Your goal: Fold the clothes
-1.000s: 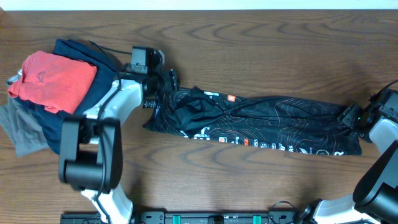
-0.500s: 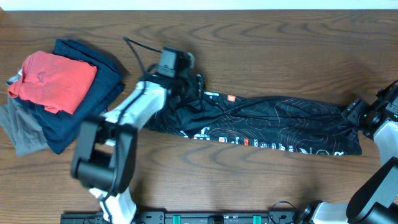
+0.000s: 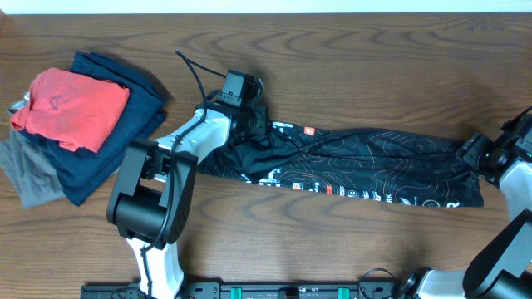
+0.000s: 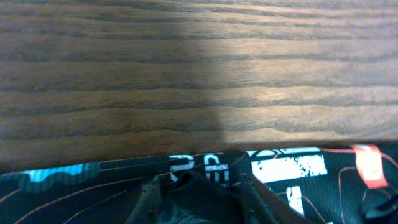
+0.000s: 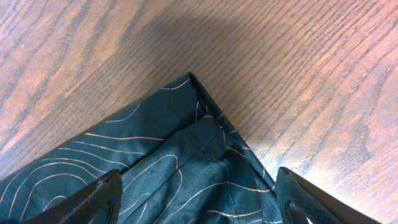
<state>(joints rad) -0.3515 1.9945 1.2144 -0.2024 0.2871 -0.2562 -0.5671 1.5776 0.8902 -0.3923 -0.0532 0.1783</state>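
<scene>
Lying as a lengthwise-folded strip across frame centre, the jersey [image 3: 366, 162] apparently awaits crosswise folds. Right end effector [image 5: 198, 186]: wide, over its corner. Left end effector [image 3: 253, 116]: partly open, low at the jersey's left end; whether it is moving cannot be told.

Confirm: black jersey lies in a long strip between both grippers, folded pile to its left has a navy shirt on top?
Wrong on the top item: the overhead view shows a red shirt topping the pile, navy garment beneath it. The jersey does lie stretched between the left gripper and right gripper.
</scene>
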